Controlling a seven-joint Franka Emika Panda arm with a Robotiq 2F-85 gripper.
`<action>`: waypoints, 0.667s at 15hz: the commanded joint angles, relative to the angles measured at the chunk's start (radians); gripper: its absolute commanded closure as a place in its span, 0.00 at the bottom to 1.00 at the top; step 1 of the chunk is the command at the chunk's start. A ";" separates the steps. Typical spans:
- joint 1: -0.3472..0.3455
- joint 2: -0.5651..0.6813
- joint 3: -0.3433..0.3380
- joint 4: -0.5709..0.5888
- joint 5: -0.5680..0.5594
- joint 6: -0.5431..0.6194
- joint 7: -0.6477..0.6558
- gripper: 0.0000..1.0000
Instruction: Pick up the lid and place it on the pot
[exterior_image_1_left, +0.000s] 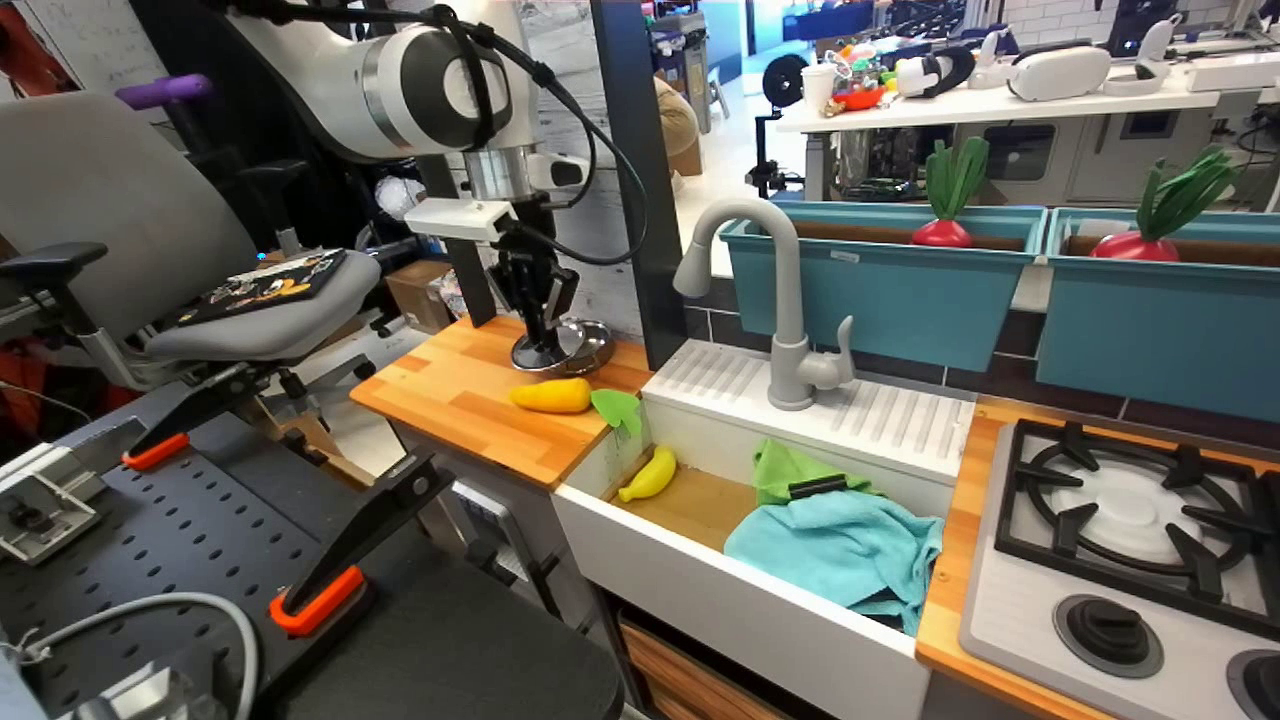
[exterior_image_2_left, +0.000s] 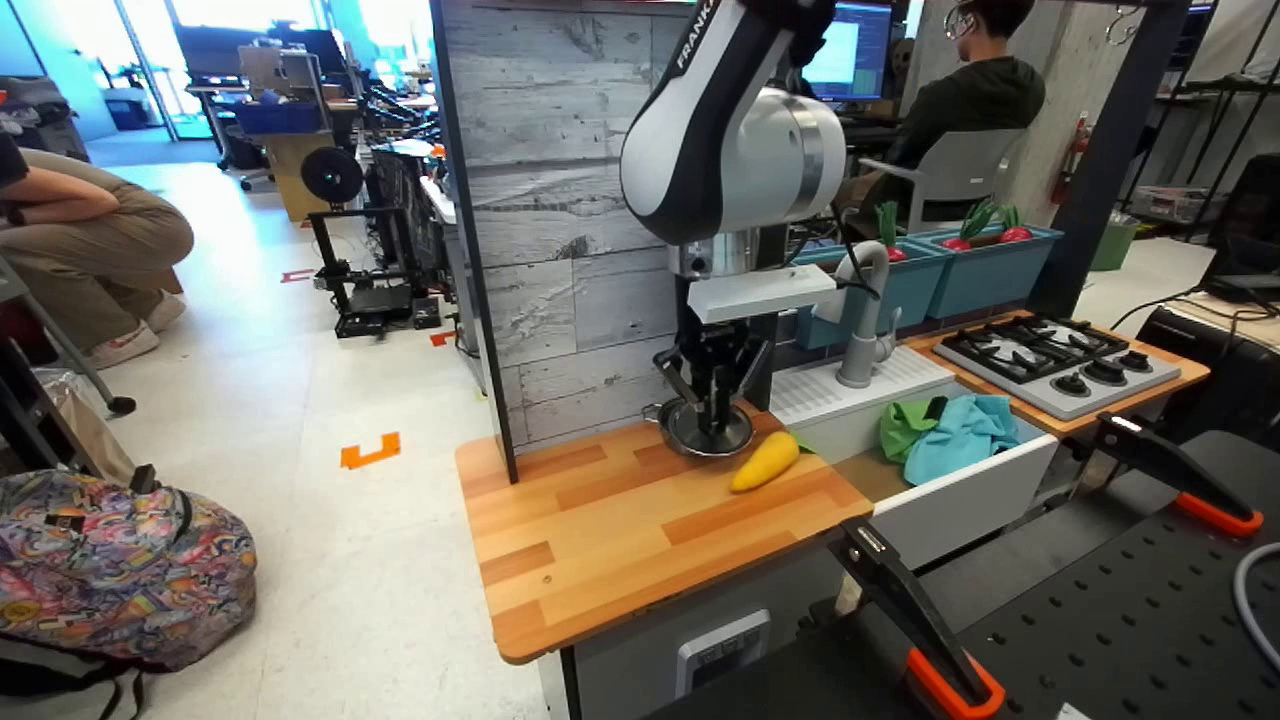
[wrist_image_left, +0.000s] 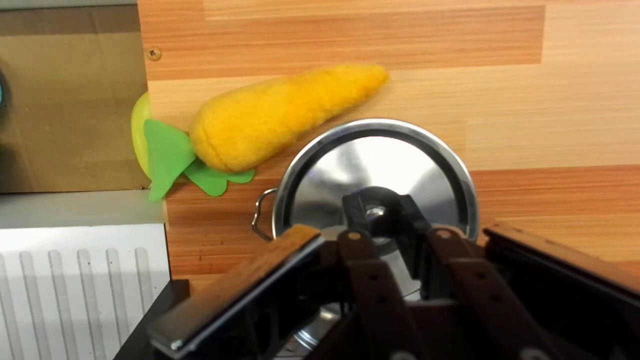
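Observation:
The lid (wrist_image_left: 345, 175) is a shiny silver disc with a dark ring near its edge; it also shows in both exterior views (exterior_image_1_left: 530, 355) (exterior_image_2_left: 712, 440). My gripper (wrist_image_left: 385, 215) points down, with its fingers closed around the dark knob in the lid's middle. In both exterior views the gripper (exterior_image_1_left: 543, 340) (exterior_image_2_left: 714, 420) stands low at the back of the counter. The shiny silver pot (exterior_image_1_left: 598, 345) overlaps the lid, with a wire handle (wrist_image_left: 258, 215) at the left in the wrist view. The fingers hide much of the pot. I cannot tell whether lid and pot touch.
A yellow plush carrot (wrist_image_left: 285, 117) with green leaves lies close beside the lid. A white sink (exterior_image_1_left: 740, 610) holds a toy banana (exterior_image_1_left: 652, 474) and a blue towel (exterior_image_1_left: 840, 545). A wooden wall panel (exterior_image_2_left: 580, 300) rises behind; a grey faucet (exterior_image_1_left: 785, 300) stands at the sink.

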 joint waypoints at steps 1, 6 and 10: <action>0.004 0.036 -0.007 0.066 0.018 -0.007 0.036 0.95; 0.021 0.043 -0.019 0.067 0.017 0.019 0.106 0.95; 0.052 0.042 -0.049 0.044 0.013 0.089 0.186 0.95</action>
